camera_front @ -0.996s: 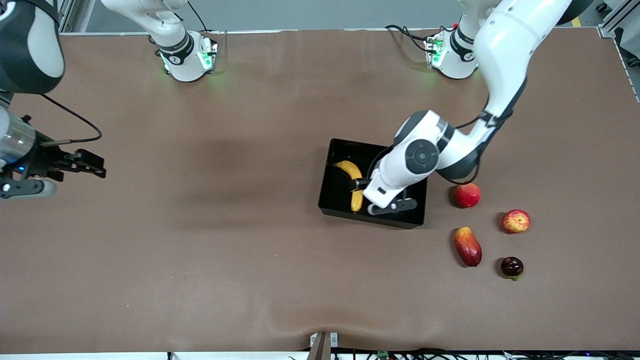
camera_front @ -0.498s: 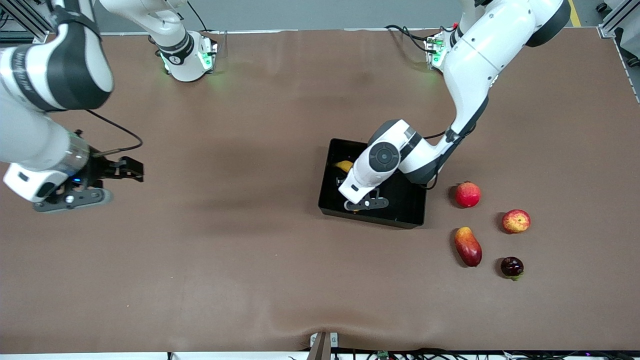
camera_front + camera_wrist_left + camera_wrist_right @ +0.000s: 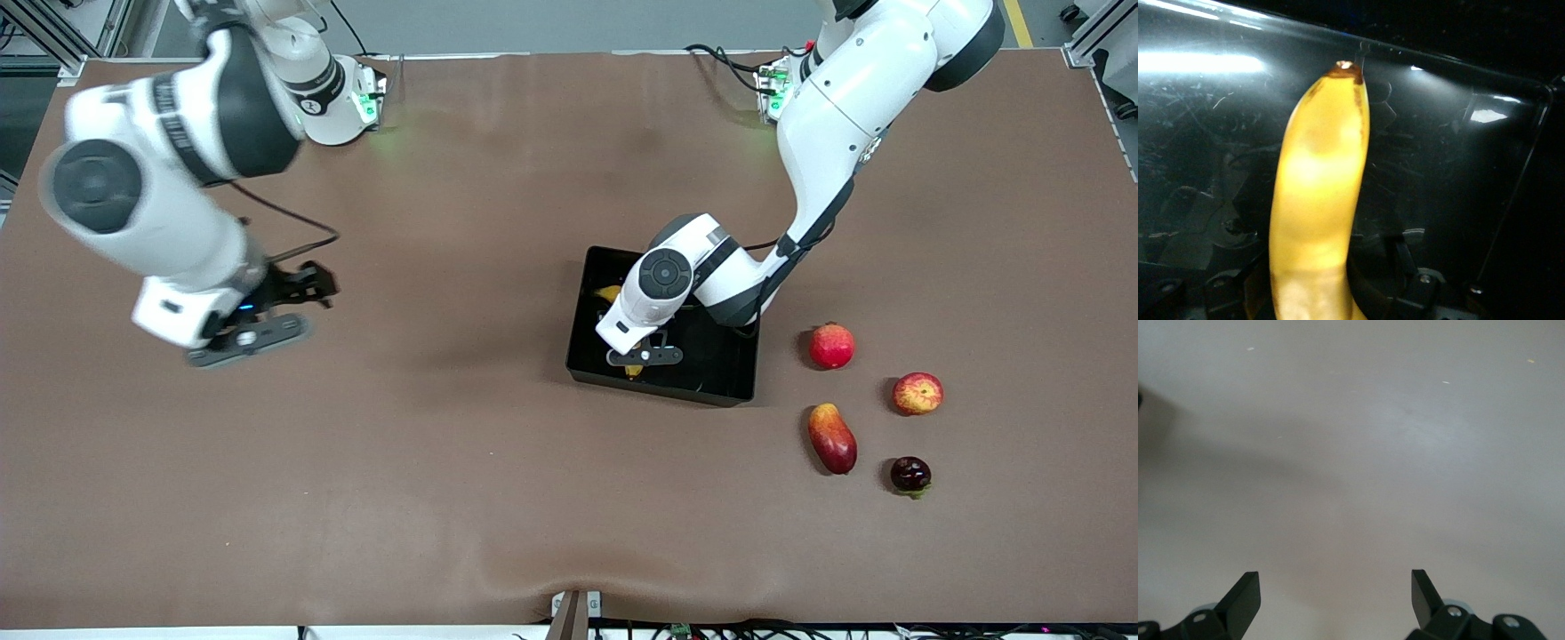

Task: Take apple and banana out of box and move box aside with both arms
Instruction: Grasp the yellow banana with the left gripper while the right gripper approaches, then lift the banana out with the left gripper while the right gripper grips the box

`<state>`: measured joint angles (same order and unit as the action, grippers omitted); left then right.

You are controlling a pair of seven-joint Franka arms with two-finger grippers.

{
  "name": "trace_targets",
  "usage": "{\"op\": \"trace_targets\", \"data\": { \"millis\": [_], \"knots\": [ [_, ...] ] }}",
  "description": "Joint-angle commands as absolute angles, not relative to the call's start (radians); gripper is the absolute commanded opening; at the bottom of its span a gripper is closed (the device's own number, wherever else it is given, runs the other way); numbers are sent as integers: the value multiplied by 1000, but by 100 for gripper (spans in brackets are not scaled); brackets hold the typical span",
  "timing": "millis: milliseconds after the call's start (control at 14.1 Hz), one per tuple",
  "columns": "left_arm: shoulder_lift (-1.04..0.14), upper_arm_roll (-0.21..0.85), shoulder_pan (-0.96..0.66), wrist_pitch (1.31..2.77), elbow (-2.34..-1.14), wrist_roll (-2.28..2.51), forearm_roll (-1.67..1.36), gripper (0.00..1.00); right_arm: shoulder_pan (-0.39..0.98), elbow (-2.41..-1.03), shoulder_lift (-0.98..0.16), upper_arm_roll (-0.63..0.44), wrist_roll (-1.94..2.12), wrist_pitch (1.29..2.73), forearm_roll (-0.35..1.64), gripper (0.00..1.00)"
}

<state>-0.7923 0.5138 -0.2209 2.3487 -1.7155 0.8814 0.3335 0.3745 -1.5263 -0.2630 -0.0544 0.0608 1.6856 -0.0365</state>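
The black box [image 3: 722, 360] sits mid-table. The yellow banana [image 3: 610, 292] lies in it at the end toward the right arm, mostly hidden under the left hand. My left gripper [image 3: 636, 357] is down in the box with its jaws around the banana's middle. In the left wrist view the banana [image 3: 1318, 180] runs out from between the jaws of the left gripper [image 3: 1315, 297] across the box floor [image 3: 1451, 173]. The apple [image 3: 917, 393], red with yellow patches, lies on the table toward the left arm's end. My right gripper [image 3: 311, 286] hangs open and empty over bare table [image 3: 1335, 587].
A plain red round fruit [image 3: 831, 346] lies beside the box. A red-and-yellow mango [image 3: 832, 437] and a small dark red fruit [image 3: 909, 474] lie nearer the front camera than the apple. The brown table [image 3: 444, 462] is bare between the right gripper and the box.
The left hand has swung over the banana, toward the right arm's end of the box. The right arm has moved in from the table's edge toward the middle. The banana has stayed put.
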Motion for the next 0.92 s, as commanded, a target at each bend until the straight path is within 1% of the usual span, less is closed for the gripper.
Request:
{"op": "trace_targets", "data": {
  "millis": [0, 142, 356, 569, 711, 854],
  "knots": [
    [-793, 505, -242, 2362, -1720, 902, 359, 0, 417, -1505, -320, -61, -3, 1684, -40, 100],
    [-773, 506, -238, 2335, -1713, 910, 359, 0, 451, -1493, -383, -61, -38, 1712, -40, 100],
    [-694, 512, -224, 2221, -1709, 907, 359, 0, 492, -1451, -480, -63, -119, 1796, -52, 100],
    [-592, 512, -216, 2161, -1707, 899, 353, 0, 505, -1443, -523, -63, -167, 1850, -51, 100],
    [-533, 515, -187, 2145, -1707, 896, 347, 0, 517, -1440, -550, -61, -228, 1861, -46, 100],
    [-480, 517, -163, 2112, -1701, 885, 345, 0, 558, -1419, -580, -61, -314, 1864, -46, 100]
  ]
}}
